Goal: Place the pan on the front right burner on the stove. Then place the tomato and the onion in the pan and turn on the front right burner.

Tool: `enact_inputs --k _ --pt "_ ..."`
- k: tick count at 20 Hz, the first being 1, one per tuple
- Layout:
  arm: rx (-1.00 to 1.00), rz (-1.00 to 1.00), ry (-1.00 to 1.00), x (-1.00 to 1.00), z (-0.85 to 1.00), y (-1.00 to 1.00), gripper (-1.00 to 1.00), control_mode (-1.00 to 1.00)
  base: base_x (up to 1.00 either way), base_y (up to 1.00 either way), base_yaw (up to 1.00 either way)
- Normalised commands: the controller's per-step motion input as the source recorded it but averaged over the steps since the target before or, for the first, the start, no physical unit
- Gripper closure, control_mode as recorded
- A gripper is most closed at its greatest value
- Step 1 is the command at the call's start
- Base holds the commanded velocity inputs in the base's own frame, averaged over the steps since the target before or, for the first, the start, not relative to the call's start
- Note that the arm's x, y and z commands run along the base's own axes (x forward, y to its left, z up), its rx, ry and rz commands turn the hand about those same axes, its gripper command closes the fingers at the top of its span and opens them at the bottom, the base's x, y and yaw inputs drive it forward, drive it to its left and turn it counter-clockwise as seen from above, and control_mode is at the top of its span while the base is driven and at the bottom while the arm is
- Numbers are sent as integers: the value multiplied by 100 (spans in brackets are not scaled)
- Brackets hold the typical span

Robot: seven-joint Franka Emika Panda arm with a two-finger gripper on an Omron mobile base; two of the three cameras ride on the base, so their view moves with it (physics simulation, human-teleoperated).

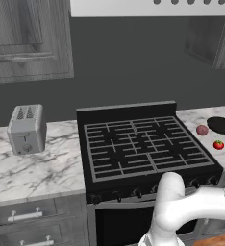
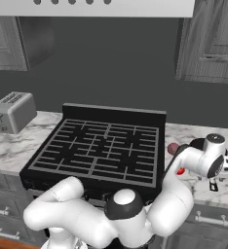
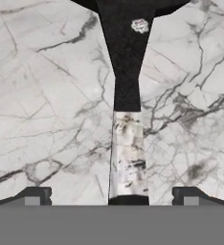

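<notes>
Hovering over pan handle on marble counter right of stove, hand pointing down so handle runs straight up the middle of hand view, between the 2 fingertips. Gripper wide apart, nothing clamped yet; tips either side of handle w/ clear gaps, so looks lined up for a grab across the handle's width, prob the reason for this wrist angle. Handle dark near pan body, shiny lower part mirroring the marble.

Pan on counter at far right of left base view, behind tomato, w/ onion nearer stove edge. Both veg loose on counter, close together, apart from pan. In right base view, onion peeks out beside forearm; wrist blocks most of pan there.

Front right burner bare, grates clear, knobs along front edge untouched as far as can be told. Toaster on left counter, well away, irrelevant.

Judgement: step 1 only starting, pan not lifted. Next needs descent then closing on handle; thin handle could twist under pan's weight if gripped far from body
</notes>
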Motion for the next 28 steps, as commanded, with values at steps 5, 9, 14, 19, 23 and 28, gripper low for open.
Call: enact_inputs --k 5,9,14,19,23,28 --pt "0 0 0 0 -11 0 -100 -100 0 0 0" --pt "0 0 0 4 -31 0 -100 -100 0 0 0" --pt "0 0 0 6 -28 -2 -100 -100 0 0 0" --pt "0 0 0 3 -12 -2 -100 -100 0 0 0" --pt "0 0 0 0 -2 0 -100 -100 0 0 0" --pt "0 0 0 0 -13 0 100 -100 0 0 0"
